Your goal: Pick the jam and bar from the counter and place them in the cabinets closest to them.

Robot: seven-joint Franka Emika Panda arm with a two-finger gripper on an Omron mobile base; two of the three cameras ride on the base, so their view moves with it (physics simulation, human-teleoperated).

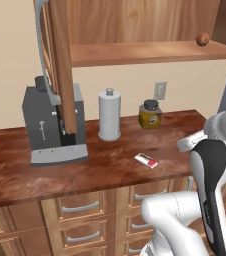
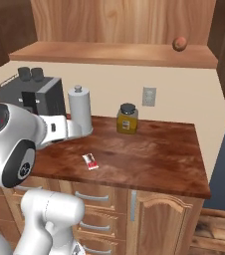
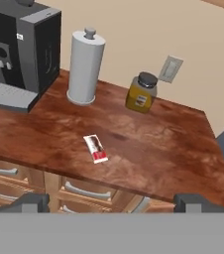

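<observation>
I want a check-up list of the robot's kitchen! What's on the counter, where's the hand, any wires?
Surface: counter, glossy dark reddish-brown wood, no spills seen.
Job's things: bar lies flat near the front edge, apart from everything else. Jam: amber jar with black lid, on the counter by the wall. Cabinet shelf above the counter.
Clutter: grey coffee machine at the left; white paper towel roll upright; small brown ball on the shelf.
Hand: hand open, holding nothing, back from the counter and looking down at the bar.
Cables: nothing seen.
Surroundings: wall socket; drawers with silver handles below.
</observation>
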